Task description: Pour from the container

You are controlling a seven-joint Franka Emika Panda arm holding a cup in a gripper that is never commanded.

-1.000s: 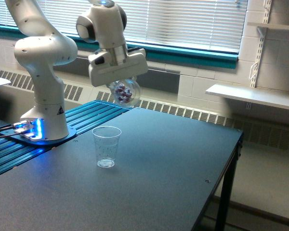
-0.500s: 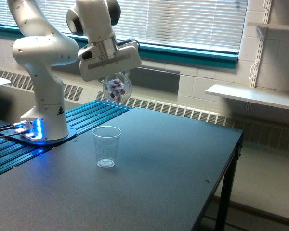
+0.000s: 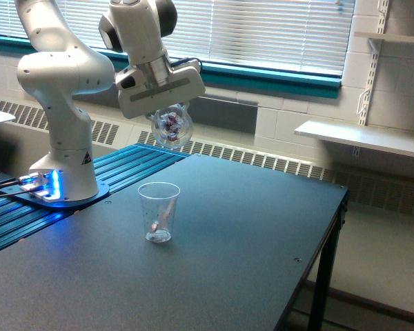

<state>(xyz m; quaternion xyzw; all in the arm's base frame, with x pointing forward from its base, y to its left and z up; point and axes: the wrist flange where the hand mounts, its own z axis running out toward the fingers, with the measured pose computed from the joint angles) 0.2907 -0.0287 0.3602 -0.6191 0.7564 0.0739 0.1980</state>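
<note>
Daylight is coming through white blinds above a teal sill; a pale block wall is running below, with a vent strip along it; white shelves are hanging at the exterior view's right; a dark table is filling the foreground.

Container: clear smooth-walled plastic tumbler, clamped in the claw directly beneath the white hand. Tipped well off upright, airborne above the table. Small reddish-purple and white pieces visible through the wall, bunched inside. Exact mouth direction hard to tell from the exterior view.
</note>
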